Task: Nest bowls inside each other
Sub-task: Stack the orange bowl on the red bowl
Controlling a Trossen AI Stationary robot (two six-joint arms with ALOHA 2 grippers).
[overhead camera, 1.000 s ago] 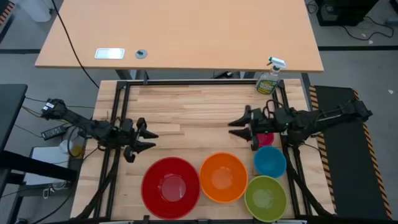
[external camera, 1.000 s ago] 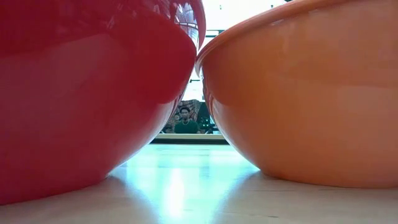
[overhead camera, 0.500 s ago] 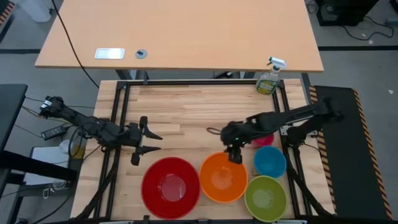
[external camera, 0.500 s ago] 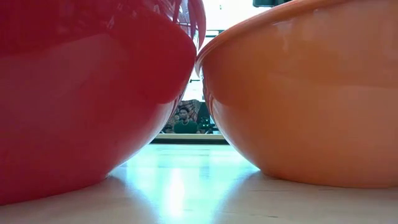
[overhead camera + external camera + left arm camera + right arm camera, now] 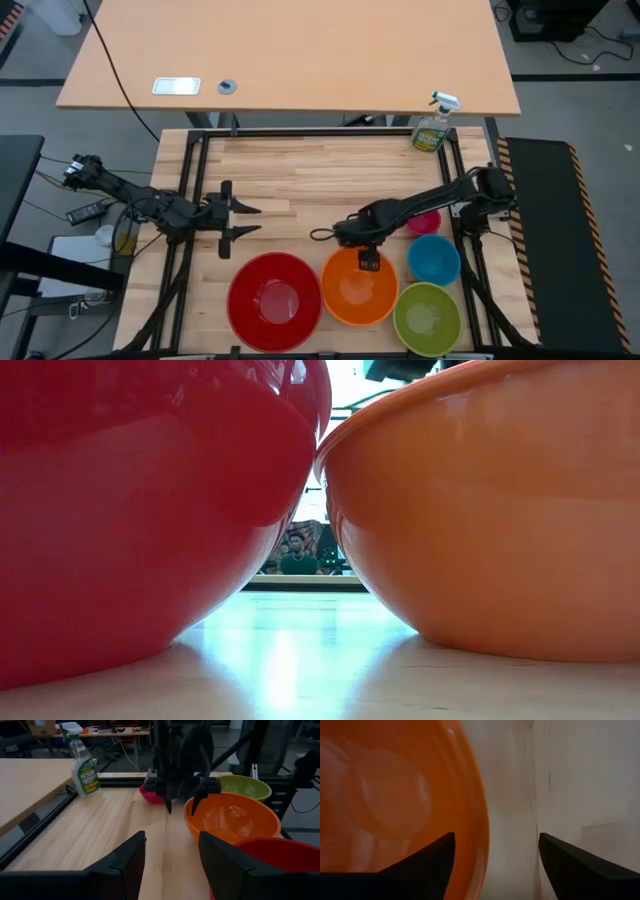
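Observation:
Five bowls stand on their bases along the near half of the wooden table: red (image 5: pixel 275 300), orange (image 5: pixel 359 287), green (image 5: pixel 427 318), blue (image 5: pixel 434 259), and pink (image 5: pixel 427 222), partly under my right arm. My right gripper (image 5: pixel 358 250) points down, open, over the orange bowl's far rim (image 5: pixel 481 820). One finger (image 5: pixel 168 806) hangs outside the rim, the other (image 5: pixel 194 806) above the inside, and neither touches it. My left gripper (image 5: pixel 240 220) is open and empty, level above the table, just beyond the red bowl (image 5: pixel 280 855).
A green spray bottle (image 5: pixel 433 127) stands at the far right corner. Black frame rails (image 5: pixel 190 190) run along the table's sides and far edge. Bare wood (image 5: pixel 300 175) fills the far half. In the low view, a person (image 5: pixel 297 557) sits far behind the table.
My right gripper has come down and tipped from level to pointing down over the orange bowl's far rim. My left gripper has rolled. No bowl has moved.

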